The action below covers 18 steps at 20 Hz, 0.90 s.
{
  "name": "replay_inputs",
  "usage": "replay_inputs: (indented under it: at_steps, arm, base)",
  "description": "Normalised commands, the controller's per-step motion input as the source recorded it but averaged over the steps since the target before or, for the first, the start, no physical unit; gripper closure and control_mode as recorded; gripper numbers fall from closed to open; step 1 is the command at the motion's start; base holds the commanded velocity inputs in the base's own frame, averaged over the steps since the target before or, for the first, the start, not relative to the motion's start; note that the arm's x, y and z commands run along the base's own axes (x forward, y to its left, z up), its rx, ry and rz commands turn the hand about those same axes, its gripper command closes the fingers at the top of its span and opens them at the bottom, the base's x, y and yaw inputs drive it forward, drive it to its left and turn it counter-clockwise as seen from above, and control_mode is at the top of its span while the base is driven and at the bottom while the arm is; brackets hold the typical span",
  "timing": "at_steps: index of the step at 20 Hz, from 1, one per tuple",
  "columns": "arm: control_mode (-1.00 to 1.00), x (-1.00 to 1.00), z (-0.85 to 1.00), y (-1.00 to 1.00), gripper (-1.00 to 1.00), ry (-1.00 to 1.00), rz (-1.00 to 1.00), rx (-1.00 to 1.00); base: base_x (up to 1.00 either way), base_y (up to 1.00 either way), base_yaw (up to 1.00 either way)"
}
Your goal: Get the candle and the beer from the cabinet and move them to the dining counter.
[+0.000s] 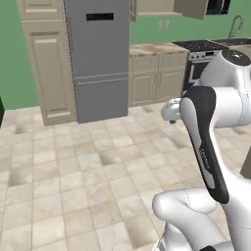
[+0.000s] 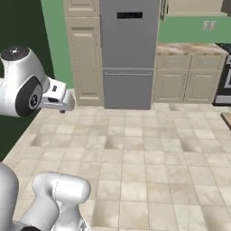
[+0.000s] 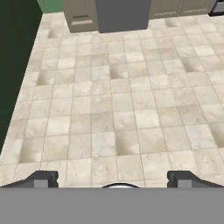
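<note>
My gripper (image 3: 113, 179) is open and holds nothing. Its two dark fingertips (image 3: 41, 178) stand wide apart over bare tiled floor. The hand hangs in front of the arm, above the floor, well short of the kitchen wall. The cabinet (image 1: 157, 7) is the beige wall unit at the top of the left base view, right of the fridge, with both doors (image 1: 192, 7) swung open. It also shows in the right base view, as the cabinet (image 2: 194, 6) at the top right. The candle and the beer are out of view. A brown slab corner (image 2: 226, 118) at the right edge may be the dining counter.
A tall grey fridge (image 1: 98, 59) stands at the green wall, with a beige pantry (image 1: 46, 63) to its left. Right of it are low beige drawer units (image 1: 157, 81) under a stone worktop, then a stove (image 1: 202, 51) and a sink tap (image 1: 236, 24). Open tiled floor (image 2: 135, 149) lies between.
</note>
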Motion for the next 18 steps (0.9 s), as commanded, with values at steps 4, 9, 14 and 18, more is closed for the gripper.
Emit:
replay_inputs:
  at_steps: [4,9,14,18]
  arm:
    - [1.00,0.00,0.00,0.00,-1.00,0.00,0.00,0.00]
    - [1.00,0.00,0.00,0.00,-1.00,0.00,0.00,0.00]
    - [1.00,0.00,0.00,0.00,-1.00,0.00,0.00,0.00]
    - [1.00,0.00,0.00,0.00,-1.00,0.00,0.00,0.00]
  base:
    - [1.00,0.32,-0.08]
    - [1.00,0.03,-0.03]
    - [1.00,0.00,0.00]
    - [1.00,0.00,0.00]
